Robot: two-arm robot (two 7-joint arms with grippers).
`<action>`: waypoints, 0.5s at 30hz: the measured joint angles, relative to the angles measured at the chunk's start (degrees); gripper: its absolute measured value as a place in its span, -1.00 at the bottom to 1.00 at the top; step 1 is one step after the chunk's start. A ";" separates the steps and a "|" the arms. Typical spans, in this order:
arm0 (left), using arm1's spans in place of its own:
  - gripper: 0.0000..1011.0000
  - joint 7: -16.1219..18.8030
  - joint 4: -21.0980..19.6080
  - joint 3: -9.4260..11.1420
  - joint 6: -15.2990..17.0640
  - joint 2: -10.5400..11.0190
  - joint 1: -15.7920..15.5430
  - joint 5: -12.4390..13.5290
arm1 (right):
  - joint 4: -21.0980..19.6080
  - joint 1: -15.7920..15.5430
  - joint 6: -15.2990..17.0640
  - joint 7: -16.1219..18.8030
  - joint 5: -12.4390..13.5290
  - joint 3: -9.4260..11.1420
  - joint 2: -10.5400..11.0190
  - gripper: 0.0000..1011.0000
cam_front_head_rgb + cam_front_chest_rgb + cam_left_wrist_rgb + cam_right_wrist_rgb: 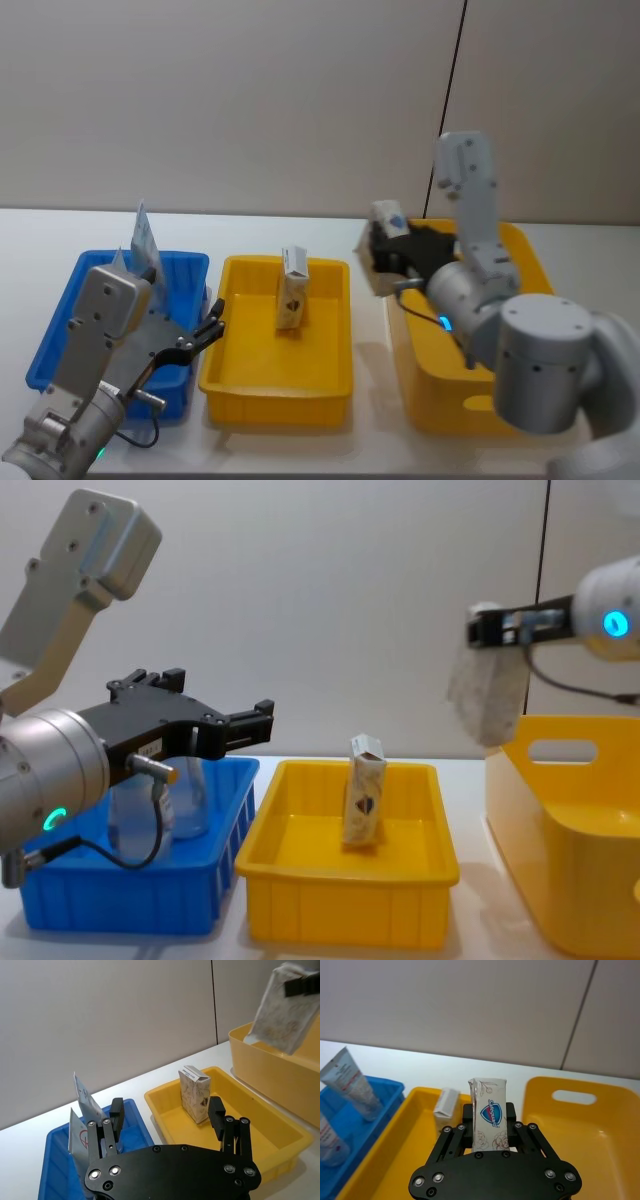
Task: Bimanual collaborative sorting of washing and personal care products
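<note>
- Your right gripper (489, 1111) clamps the squat carton (488, 1091) above the large yellow bin's (565, 820) left rim.
- Your left gripper (212, 322) hovers, fingers apart, at the blue bin's (120, 900) right rim.

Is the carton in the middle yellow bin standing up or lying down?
Standing up, with a slight lean: the tall carton rests on its base on the floor of the middle yellow bin, folded top uppermost.

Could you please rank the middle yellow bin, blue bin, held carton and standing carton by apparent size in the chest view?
1. Middle yellow bin and blue bin, about alike.
2. Held carton in the right gripper, possibly just nearer.
3. Standing carton.
</note>
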 joint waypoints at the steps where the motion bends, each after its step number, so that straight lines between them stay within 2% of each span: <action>1: 0.98 0.00 0.00 0.00 0.00 0.00 0.00 0.00 | -0.63 -0.25 0.20 -0.21 -0.18 0.20 0.26 -0.35; 7: 0.98 0.00 0.00 0.00 0.00 0.00 0.00 0.00 | -6.82 -3.14 2.41 -1.71 -1.64 2.48 2.51 -0.35; 15: 0.98 0.00 0.00 0.00 0.00 0.00 0.00 0.00 | -12.34 -6.99 4.41 -3.14 -2.65 5.33 4.23 -0.35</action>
